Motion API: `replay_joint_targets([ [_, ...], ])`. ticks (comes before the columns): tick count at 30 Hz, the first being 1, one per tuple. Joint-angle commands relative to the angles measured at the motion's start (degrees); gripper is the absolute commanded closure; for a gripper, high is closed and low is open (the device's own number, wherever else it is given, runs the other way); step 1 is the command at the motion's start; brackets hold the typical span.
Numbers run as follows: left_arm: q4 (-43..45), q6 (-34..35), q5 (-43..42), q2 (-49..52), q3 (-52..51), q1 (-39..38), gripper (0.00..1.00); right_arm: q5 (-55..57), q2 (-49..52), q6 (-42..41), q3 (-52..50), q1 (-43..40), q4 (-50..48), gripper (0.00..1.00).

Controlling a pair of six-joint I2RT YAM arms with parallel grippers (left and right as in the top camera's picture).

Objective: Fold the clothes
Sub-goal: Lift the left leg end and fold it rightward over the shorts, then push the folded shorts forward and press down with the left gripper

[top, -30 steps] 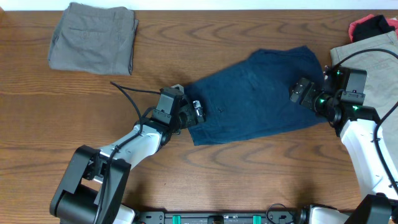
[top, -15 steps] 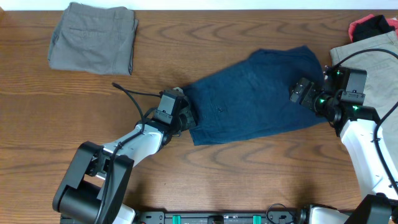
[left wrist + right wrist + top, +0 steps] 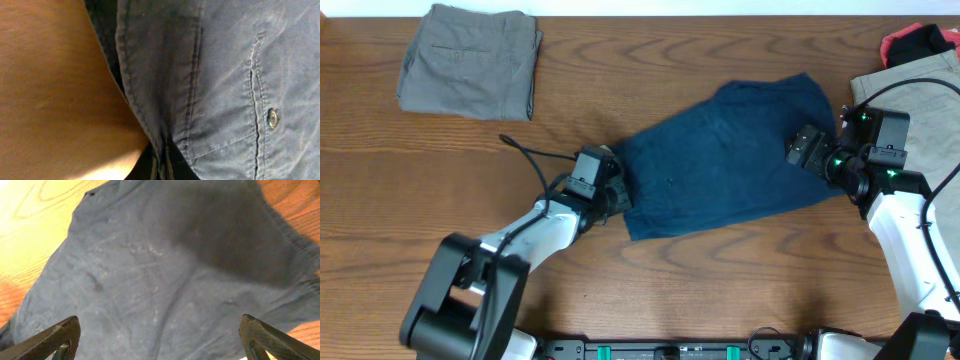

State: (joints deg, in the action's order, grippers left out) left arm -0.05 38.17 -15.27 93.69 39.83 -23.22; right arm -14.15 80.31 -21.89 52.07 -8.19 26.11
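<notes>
Dark navy blue shorts (image 3: 725, 155) lie spread slantwise across the middle of the table. My left gripper (image 3: 616, 192) is shut on their lower left edge; in the left wrist view the hem (image 3: 150, 125) runs down into the closed jaws at the bottom, beside a pocket with a button (image 3: 272, 118). My right gripper (image 3: 803, 148) hovers open over the shorts' right end, its two fingertips (image 3: 60, 337) wide apart above the blue cloth (image 3: 165, 280). Folded grey-olive shorts (image 3: 470, 62) lie at the far left.
A beige pair (image 3: 920, 105) lies at the right edge under my right arm, with a red and black garment (image 3: 918, 42) behind it. A black cable (image 3: 525, 152) trails from the left arm over the wooden table (image 3: 420, 200).
My left gripper has closed on the shorts' left edge. The right gripper has stayed put and open.
</notes>
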Motion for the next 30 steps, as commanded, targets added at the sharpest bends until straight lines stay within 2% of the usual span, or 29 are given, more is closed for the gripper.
replay_joint_targets([
  [1,-4.61,-3.87,1.36,-5.14,-0.20,2.91,0.94,-0.22,0.48,0.09,1.16,0.00,0.11,0.01],
  [11,-32.76,-16.20,2.32,-17.73,1.84,17.16,0.94,-0.22,0.48,0.09,1.16,0.00,0.09,0.01],
  [17,-51.71,-22.88,3.96,-18.56,13.00,26.12,0.94,-0.22,0.48,0.11,1.16,0.00,0.11,0.01],
  [23,-66.20,-24.13,12.39,-18.56,28.44,26.91,0.94,-0.22,0.48,0.09,1.16,0.00,0.11,0.01],
  [27,-73.00,-25.42,12.24,-18.56,39.82,26.21,0.94,-0.22,0.48,0.09,1.16,0.00,0.11,0.01],
  [30,-74.97,-26.16,11.93,-18.56,45.29,23.61,0.94,-0.22,0.48,0.09,1.16,0.00,0.11,0.01],
])
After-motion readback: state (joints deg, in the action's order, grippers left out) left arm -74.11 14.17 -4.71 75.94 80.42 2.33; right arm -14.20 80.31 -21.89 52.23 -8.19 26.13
